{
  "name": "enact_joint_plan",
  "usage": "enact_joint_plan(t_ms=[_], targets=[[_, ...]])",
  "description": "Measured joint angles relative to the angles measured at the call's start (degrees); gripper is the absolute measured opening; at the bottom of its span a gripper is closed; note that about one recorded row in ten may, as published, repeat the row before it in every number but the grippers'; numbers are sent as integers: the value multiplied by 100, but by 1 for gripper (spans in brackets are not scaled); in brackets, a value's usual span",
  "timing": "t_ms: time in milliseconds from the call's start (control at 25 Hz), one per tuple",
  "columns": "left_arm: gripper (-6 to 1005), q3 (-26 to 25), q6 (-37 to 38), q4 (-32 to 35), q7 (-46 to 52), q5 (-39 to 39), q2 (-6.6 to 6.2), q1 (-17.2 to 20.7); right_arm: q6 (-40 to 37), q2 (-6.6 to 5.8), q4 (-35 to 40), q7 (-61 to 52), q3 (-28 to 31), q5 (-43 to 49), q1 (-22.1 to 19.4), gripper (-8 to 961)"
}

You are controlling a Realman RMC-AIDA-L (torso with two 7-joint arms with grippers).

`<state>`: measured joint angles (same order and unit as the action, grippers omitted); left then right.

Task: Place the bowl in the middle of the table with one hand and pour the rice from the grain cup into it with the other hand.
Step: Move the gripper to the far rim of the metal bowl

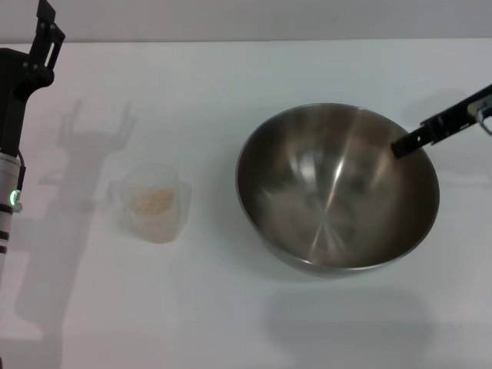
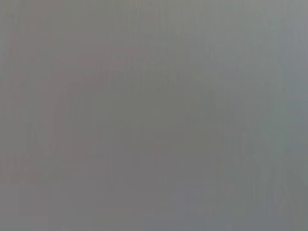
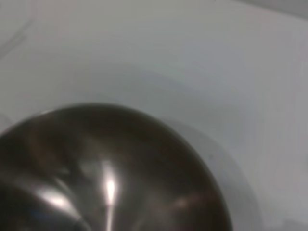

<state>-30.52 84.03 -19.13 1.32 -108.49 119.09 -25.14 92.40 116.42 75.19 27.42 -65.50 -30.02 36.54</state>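
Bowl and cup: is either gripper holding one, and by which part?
The right gripper is at the bowl, on its far right rim; a closed grip cannot be confirmed. The left gripper is raised, away from the grain cup.

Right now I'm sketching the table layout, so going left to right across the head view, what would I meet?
Left arm with the left gripper at the left edge → grain cup holding rice → bowl → right gripper at the bowl's right rim, all on or over the table.
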Motion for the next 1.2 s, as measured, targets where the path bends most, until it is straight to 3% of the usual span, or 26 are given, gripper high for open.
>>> enact_joint_plan(t_ms=[400, 840, 960, 1160, 1200], targets=[[802, 2, -59, 4, 0, 10, 1, -6, -223, 33, -530, 224, 12, -8, 98, 686], [797, 3, -106, 52, 0, 12, 1, -23, -374, 17, -832, 241, -2, 31, 247, 483], [795, -2, -131, 52, 1, 12, 1, -25, -445, 8, -912, 257, -10, 35, 271, 266], [793, -7, -141, 54, 0, 12, 1, -24, -461, 13, -881, 273, 2, 38, 275, 49], [792, -6, -142, 56, 0, 12, 1, -24, -467, 14, -870, 268, 6, 38, 275, 45]])
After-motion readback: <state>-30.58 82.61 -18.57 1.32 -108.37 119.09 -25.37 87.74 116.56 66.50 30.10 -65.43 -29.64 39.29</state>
